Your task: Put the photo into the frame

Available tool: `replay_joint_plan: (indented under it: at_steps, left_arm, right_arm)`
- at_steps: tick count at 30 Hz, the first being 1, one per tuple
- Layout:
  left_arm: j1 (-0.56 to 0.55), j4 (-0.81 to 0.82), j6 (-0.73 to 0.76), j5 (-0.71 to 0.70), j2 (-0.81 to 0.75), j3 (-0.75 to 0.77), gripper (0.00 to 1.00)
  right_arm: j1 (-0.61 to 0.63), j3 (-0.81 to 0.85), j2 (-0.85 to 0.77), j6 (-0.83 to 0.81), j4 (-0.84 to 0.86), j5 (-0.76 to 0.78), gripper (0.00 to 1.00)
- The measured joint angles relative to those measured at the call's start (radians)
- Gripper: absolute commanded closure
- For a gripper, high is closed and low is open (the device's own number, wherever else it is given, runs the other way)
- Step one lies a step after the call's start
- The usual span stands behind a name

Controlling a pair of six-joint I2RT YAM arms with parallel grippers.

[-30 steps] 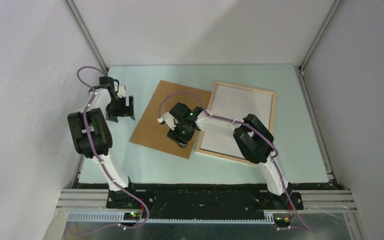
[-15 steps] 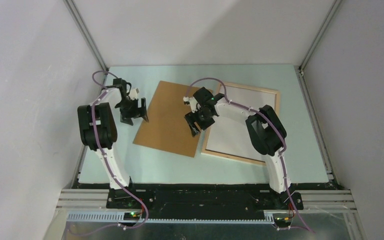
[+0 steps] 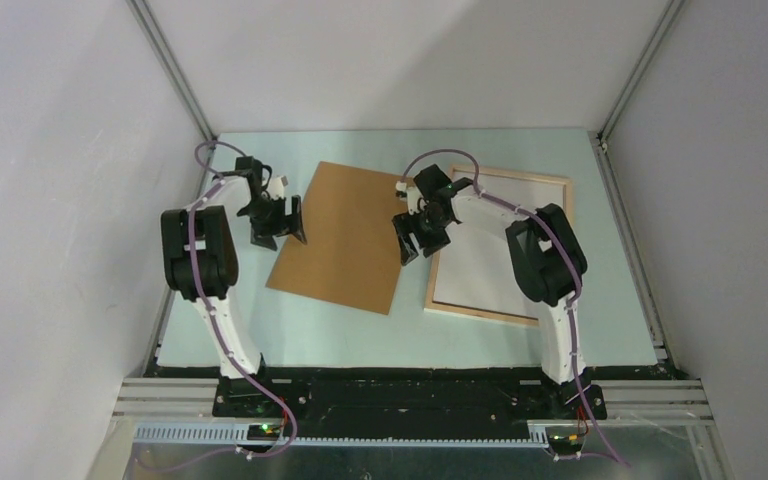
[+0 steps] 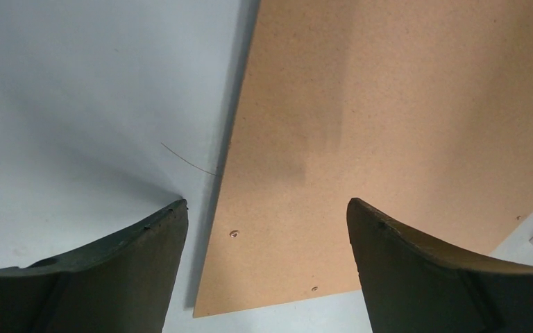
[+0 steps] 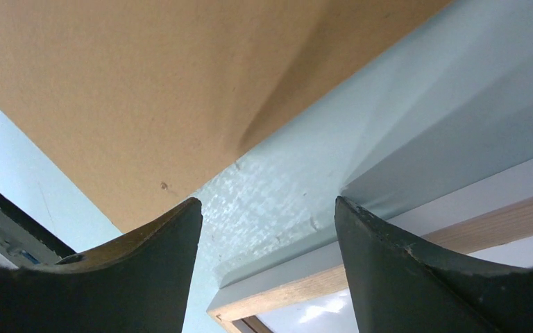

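Observation:
The frame (image 3: 485, 314), thin pale wood rails, lies flat on the right half of the table; its near-left corner (image 5: 281, 297) shows in the right wrist view. A plain white surface (image 3: 490, 260) fills its opening, so no dark picture shows and I cannot tell whether it is the photo. My right gripper (image 3: 420, 240) (image 5: 266, 200) hangs open above the gap between the frame's left rail and the brown backing board (image 3: 345, 240), holding nothing. My left gripper (image 3: 282, 232) (image 4: 266, 202) is open and empty above the board's left edge (image 4: 222, 180).
The brown board (image 5: 146, 83) lies flat at the table's middle, a strip of bare pale blue-green table (image 3: 580, 300) between it and the frame. Grey walls close in the left, back and right. Both arm bases sit at the near edge.
The right gripper opened wider and swung back and to the right, off the board. The frame slid right and away from the board. The left gripper moved right to the board's left edge.

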Motion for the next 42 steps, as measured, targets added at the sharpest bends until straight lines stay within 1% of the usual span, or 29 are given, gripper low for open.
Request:
replay_joint_plan:
  at_steps: [5, 10, 13, 16, 21, 24, 28, 30, 34, 39, 42]
  left_arm:
    - [-0.003, 0.018, 0.010, 0.045, -0.044, -0.069, 0.11]
    - [-0.021, 0.015, 0.034, 0.114, -0.097, -0.153, 0.12]
    - [-0.042, -0.006, 0.048, 0.186, -0.115, -0.194, 0.12]
    - [-0.056, -0.024, 0.055, 0.204, -0.121, -0.204, 0.12]
    - [-0.057, -0.034, 0.038, 0.204, -0.121, -0.203, 0.09]
    - [-0.062, -0.037, 0.011, 0.173, -0.121, -0.179, 0.08]
    - [-0.066, -0.029, -0.023, 0.109, -0.108, -0.081, 0.05]
    - [-0.066, -0.014, -0.041, 0.076, -0.085, -0.016, 0.04]
    - [-0.066, 0.013, -0.068, 0.050, -0.021, 0.065, 0.03]
    - [-0.066, 0.018, -0.080, 0.051, 0.057, 0.093, 0.04]
    - [-0.066, 0.018, -0.086, 0.056, 0.063, 0.097, 0.05]
  right_arm:
    - [-0.034, 0.113, 0.074, 0.029, -0.037, -0.022, 0.25]
    - [-0.076, 0.190, 0.131, 0.070, -0.046, -0.091, 0.25]
    - [-0.094, 0.219, 0.156, 0.092, -0.049, -0.137, 0.26]
    - [-0.107, 0.237, 0.169, 0.105, -0.056, -0.153, 0.26]
    - [-0.115, 0.240, 0.173, 0.113, -0.056, -0.168, 0.26]
    - [-0.117, 0.240, 0.175, 0.115, -0.054, -0.173, 0.27]
    - [-0.126, 0.240, 0.177, 0.121, -0.053, -0.188, 0.27]
    - [-0.129, 0.240, 0.179, 0.122, -0.052, -0.198, 0.27]
    - [-0.134, 0.240, 0.182, 0.123, -0.051, -0.214, 0.27]
    - [-0.138, 0.240, 0.185, 0.126, -0.049, -0.227, 0.28]
    - [-0.138, 0.240, 0.185, 0.127, -0.048, -0.231, 0.28]
